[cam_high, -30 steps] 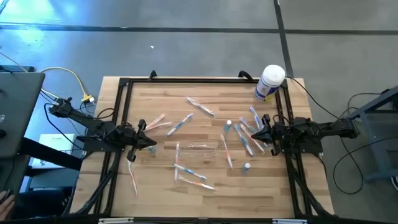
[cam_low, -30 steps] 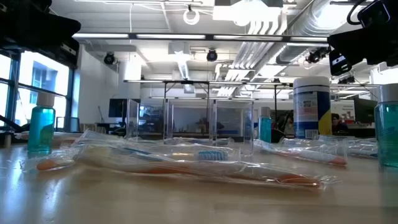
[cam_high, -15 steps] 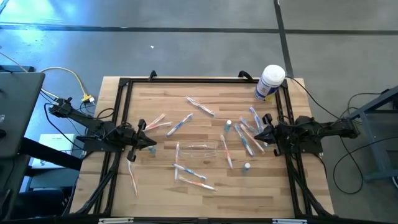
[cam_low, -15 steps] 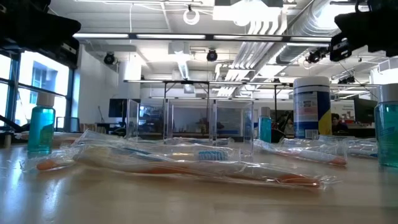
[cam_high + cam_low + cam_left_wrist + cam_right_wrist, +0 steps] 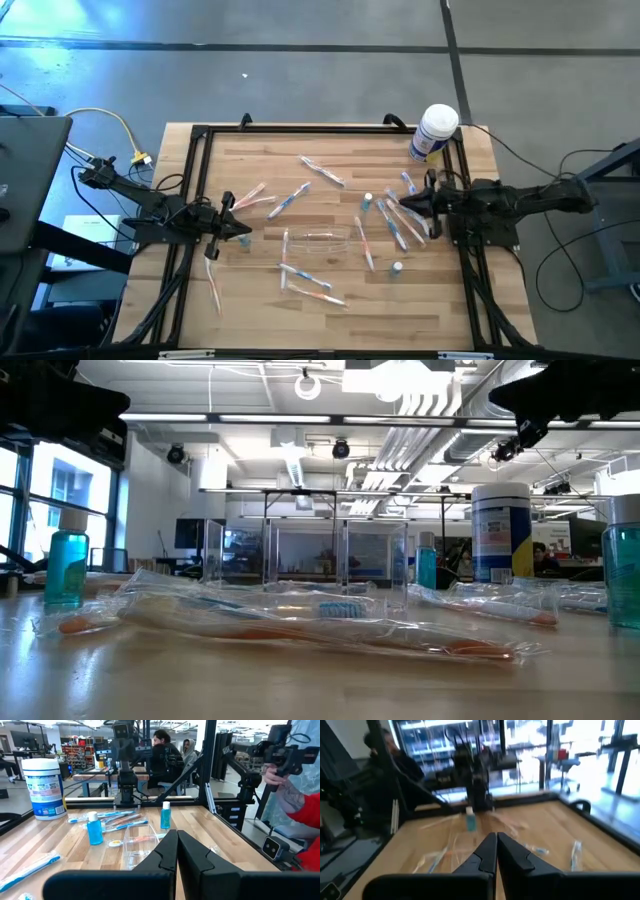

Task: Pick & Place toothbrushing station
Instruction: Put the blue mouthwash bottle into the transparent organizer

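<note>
The toothbrushing station, a clear plastic holder, stands on its base in the middle of the wooden table. It also shows in the low view and the left wrist view. My left gripper is shut and empty, to the holder's left at the table's left side. My right gripper is shut and empty, above the toothbrushes to the holder's right. Its arm shows dark at the top of the low view.
Several wrapped toothbrushes lie scattered round the holder, one close in front in the low view. Small blue bottles stand among them. A white canister with a blue label stands at the far right corner. A black frame edges the table. People are beyond the table.
My right gripper has moved toward the table's far edge and a little toward the left, over the toothbrushes on the right side, and has risen. It has stayed shut. The holder and my left gripper have kept still.
</note>
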`<state>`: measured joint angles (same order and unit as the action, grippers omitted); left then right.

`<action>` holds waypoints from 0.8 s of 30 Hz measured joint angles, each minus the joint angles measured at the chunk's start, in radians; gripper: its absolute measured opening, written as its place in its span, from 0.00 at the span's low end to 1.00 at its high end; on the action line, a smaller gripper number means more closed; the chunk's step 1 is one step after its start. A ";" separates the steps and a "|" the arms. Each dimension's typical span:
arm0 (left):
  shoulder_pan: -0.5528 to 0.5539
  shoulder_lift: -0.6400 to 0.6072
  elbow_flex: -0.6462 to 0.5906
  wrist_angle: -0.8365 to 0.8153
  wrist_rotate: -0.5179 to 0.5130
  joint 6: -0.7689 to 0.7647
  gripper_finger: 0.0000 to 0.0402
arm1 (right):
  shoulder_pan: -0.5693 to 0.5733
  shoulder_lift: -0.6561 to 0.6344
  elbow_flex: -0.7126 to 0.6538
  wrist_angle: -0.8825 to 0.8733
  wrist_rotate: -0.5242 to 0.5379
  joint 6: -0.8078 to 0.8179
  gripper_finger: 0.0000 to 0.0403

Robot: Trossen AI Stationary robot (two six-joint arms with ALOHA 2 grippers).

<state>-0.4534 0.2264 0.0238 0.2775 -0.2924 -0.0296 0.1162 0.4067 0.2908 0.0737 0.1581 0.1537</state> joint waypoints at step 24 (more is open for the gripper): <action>0.000 0.000 0.000 0.000 0.000 -0.005 0.01 | -0.014 0.679 0.373 -0.215 0.382 0.119 0.56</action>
<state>-0.4534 0.2264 0.0241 0.2771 -0.2920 -0.0344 0.1022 1.0861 0.6636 -0.1408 0.5400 0.2725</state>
